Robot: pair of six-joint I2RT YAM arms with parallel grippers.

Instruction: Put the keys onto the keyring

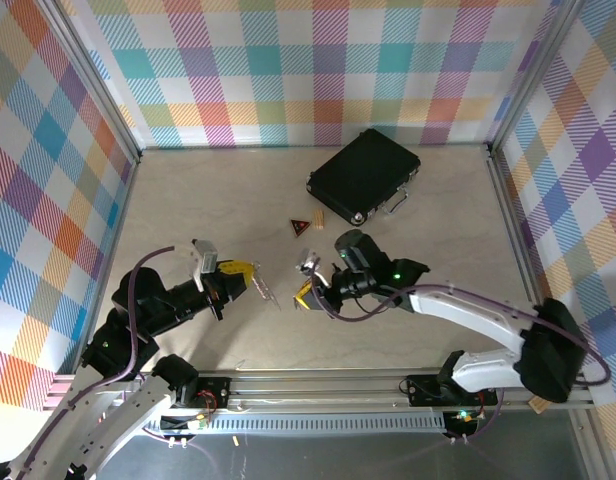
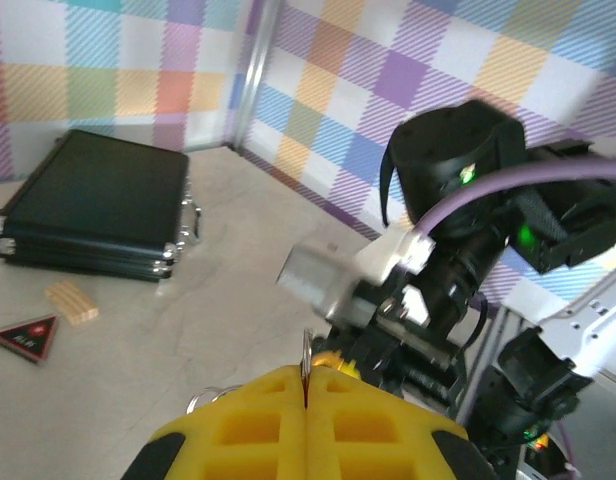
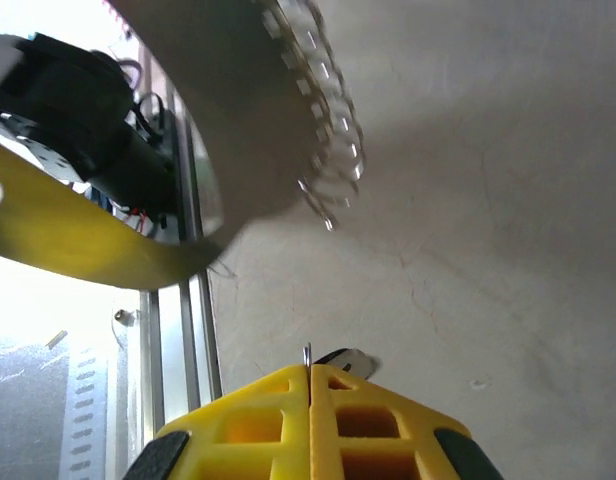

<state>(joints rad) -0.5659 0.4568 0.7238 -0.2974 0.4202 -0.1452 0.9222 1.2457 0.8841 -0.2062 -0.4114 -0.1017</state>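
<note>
Above the middle of the table (image 1: pixel 188 200): two grippers facing each other, tips close but apart.
Left gripper (image 1: pixel 250 277): yellow pads pressed together, no gap visible; a thin silvery metal edge pinched between them, as seen from the left wrist.
Keyring (image 1: pixel 268 293): held by the left gripper, reaching as a fine silvery line toward the right gripper, above the table between the two arms.
Chain (image 3: pixel 333 130): blurred and beaded, hanging along the loop's edge, with small rings at its lower end.
Right gripper (image 1: pixel 306 292): yellow pads closed flush on a thin metal sliver.
Keys (image 3: pixel 349 357): small silvery piece just beside the right fingertips, apparently the blade; black head not made out.
Black case (image 1: pixel 365 177): shut, lying flat at the back of the table, just right of centre, well apart from both grippers.
Triangular tag (image 1: pixel 299 227): red and black, flat on the table between case and grippers.
Wooden block (image 2: pixel 71 300): small, pale, just beside the tag on the case side.
</note>
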